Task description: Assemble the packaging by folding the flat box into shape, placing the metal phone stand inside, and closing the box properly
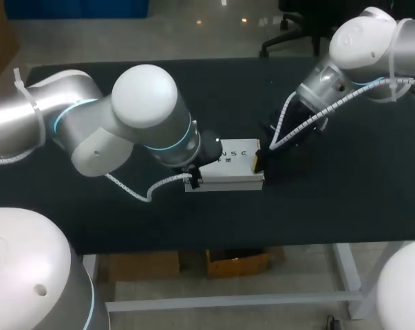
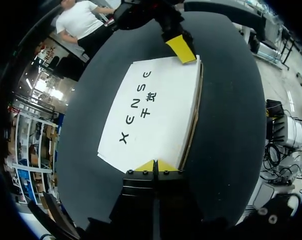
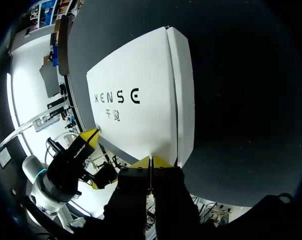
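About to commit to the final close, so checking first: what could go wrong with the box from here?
1. The left gripper and right gripper, both shut, sit at opposite ends of the white box; pushing inward might buckle it.
2. The side seam shows a gap, so it may spring open.
3. The phone stand is not in view; I cannot tell whether it is inside.

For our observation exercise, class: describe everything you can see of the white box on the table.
The white box looks like thin cardboard: a flat rectangle, dark lettering on top, a brownish raw edge along one long side. It lies flat, apparently closed, on the black table. The left gripper sits at one short end, the right gripper at the other, each with fingers together.
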`<state>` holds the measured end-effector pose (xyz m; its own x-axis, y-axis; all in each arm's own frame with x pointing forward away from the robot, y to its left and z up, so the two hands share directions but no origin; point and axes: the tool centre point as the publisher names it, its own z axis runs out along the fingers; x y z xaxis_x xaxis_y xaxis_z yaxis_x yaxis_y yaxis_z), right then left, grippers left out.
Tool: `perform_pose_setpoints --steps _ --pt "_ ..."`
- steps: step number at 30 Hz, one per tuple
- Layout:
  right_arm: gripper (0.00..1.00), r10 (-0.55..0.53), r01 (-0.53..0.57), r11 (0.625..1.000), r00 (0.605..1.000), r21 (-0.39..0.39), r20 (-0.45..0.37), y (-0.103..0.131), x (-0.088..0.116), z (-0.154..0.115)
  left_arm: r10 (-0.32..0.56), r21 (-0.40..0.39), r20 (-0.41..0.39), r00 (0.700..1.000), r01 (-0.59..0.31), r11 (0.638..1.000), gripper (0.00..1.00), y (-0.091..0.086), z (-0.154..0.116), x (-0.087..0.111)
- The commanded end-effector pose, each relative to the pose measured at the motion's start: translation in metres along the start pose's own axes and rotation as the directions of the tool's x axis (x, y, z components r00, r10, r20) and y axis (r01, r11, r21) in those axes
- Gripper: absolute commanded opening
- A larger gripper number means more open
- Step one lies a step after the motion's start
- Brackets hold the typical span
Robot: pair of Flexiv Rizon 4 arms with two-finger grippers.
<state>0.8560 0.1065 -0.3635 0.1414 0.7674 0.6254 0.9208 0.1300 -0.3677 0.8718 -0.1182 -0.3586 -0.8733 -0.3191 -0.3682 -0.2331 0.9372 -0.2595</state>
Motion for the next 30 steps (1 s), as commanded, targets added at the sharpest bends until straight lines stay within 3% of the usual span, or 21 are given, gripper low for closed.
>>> perform_pose_setpoints --steps 1,21,30 --pt "0.0 0.003 -0.003 1.0 1.0 0.004 0.0 0.001 -0.002 0.003 -0.008 -0.002 -0.01 1.0 0.008 1.0 0.0 0.0 0.007 0.001" --pt "0.0 0.032 -0.032 0.999 0.999 0.03 -0.004 0.008 -0.013 0.014 -0.025 -0.002 -0.051 0.998 0.024 1.0 0.0 0.005 0.02 0.008" --pt "0.0 0.008 -0.008 1.0 1.0 0.001 -0.008 -0.003 -0.006 0.004 -0.025 0.014 -0.018 1.0 0.026 1.0 0.0 0.002 0.005 0.008"
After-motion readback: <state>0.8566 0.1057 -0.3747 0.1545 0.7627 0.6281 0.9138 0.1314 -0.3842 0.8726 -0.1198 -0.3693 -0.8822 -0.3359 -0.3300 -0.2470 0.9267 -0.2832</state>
